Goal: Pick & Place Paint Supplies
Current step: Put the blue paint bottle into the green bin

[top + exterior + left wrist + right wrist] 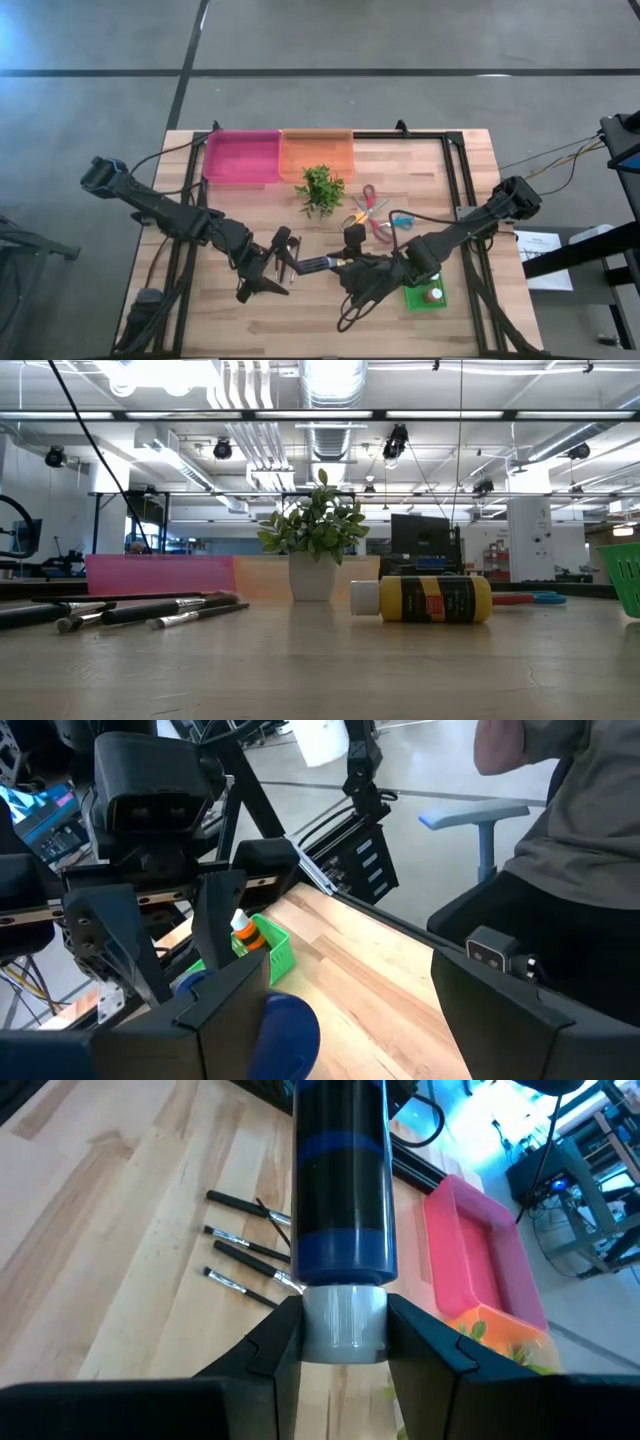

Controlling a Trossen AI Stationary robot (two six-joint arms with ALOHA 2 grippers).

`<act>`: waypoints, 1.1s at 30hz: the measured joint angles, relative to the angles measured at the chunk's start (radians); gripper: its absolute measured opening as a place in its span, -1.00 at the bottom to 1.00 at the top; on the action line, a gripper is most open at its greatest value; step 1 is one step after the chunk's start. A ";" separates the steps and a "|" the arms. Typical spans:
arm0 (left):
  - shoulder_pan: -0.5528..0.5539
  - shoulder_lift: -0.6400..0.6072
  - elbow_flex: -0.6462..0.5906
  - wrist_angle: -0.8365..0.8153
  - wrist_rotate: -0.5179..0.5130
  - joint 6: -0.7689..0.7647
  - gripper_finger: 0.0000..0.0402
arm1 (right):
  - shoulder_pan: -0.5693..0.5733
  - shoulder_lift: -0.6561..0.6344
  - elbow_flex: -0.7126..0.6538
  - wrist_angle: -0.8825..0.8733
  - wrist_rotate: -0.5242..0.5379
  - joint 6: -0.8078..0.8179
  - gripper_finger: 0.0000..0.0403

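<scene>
- I pinch the dark tube (342,1190) with my right claw (343,1342); the fingers bear on its grey cap so the blue-banded cylinder projects forward, clear of the wooden table (300,320).
- The tube sits on the near side of the plant (321,187).
- My left claw (284,262) is spread beside the thin brushes (288,250).
- The yellow bottle (428,599) lies on its side.

- Bright, even light falls from overhead; ceiling lights (160,372) glare white in the low view.
- A blue-white glare patch sits at the high view's upper left corner.
- The wooden surface (420,165) is evenly lit, with soft, short shadows under the arms.
- The left wrist view's near fingers (262,1348) and a blue bottle (340,1180) are blurred.
- The low view's foreground is soft.
</scene>
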 joint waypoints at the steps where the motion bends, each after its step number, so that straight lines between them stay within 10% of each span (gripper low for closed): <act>1: 0.000 0.000 0.000 0.000 0.000 0.000 0.43 | 0.000 0.000 0.000 0.005 0.000 -0.004 -0.46; 33: 0.003 -0.001 -0.033 0.007 -0.004 0.000 0.43 | 0.027 -0.027 -0.001 0.128 0.002 -0.102 -0.46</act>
